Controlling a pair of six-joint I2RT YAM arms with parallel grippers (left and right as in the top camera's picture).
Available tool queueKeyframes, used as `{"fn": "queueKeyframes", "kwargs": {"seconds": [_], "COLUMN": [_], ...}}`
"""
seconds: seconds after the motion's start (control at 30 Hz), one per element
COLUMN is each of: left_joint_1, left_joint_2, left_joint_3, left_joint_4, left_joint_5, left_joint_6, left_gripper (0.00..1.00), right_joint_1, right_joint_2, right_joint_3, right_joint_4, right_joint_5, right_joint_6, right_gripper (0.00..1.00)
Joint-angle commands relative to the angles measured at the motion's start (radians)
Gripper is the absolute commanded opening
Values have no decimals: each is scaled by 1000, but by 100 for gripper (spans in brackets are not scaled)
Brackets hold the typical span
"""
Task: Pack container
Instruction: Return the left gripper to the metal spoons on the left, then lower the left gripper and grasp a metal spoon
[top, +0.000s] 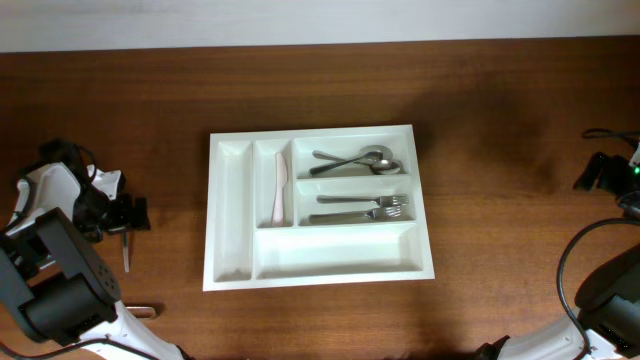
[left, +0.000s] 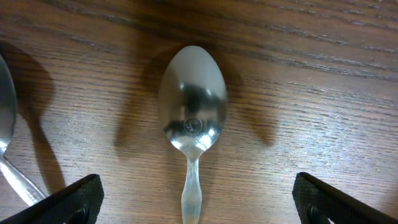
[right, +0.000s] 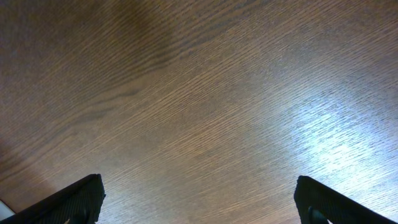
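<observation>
table (top: 500, 150) dark wood | white container (top: 232, 210) centre | left claw (left: 199, 202) apart over spoon (left: 193, 99) | right claw (right: 199, 202) apart

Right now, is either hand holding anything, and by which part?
Nothing is held. The left gripper is open over a spoon on the table; the right gripper is open too.
</observation>
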Motion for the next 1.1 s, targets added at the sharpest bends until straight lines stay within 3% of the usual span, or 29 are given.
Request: {"fn": "queueKeyframes", "kwargs": {"seconds": [0.0, 1.07], "left_joint_1": [1, 1], "left_joint_2": [-4, -4], "left_joint_3": [-28, -88], "left_joint_4": [11, 56], "left_joint_5": [-3, -18], "left_joint_6": [-10, -37], "left_gripper": [99, 100], "right_joint_1": [-3, -3], "right_joint_2": [3, 3], "right_joint_3": [-2, -2], "right_joint_4": [1, 1], "right_joint_5": [2, 2], "right_joint_6": [8, 8], "right_gripper": [99, 99]}}
